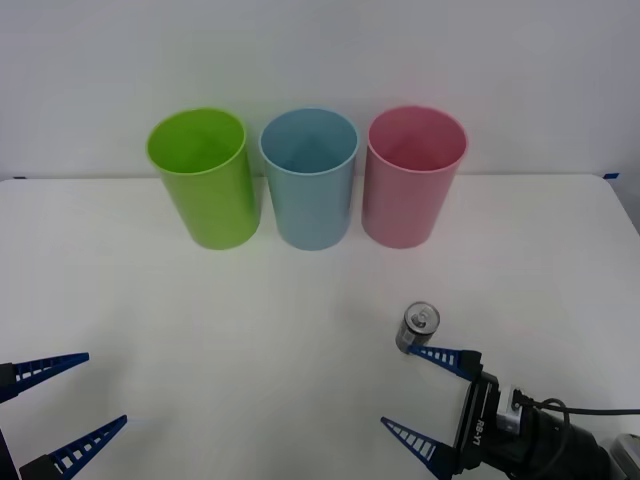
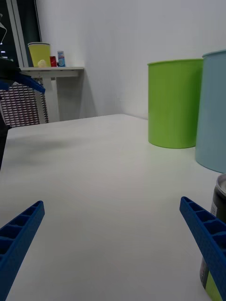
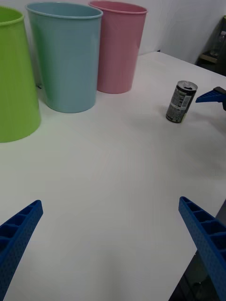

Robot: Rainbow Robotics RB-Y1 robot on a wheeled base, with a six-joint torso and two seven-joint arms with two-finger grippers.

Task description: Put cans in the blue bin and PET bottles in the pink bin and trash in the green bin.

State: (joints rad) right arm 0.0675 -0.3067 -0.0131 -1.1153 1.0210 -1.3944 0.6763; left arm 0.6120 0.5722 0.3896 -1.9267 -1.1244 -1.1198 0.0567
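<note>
Right gripper [image 1: 428,392]: spread wide, low at the table's near edge, far finger just beside the can.
Can [image 1: 418,329]: upright, ungripped.
Left gripper [image 1: 66,400]: parted, empty.
Bins: green bin [image 1: 203,178], blue bin [image 1: 309,176], pink bin [image 1: 412,175] in a row; visible interiors empty.
</note>
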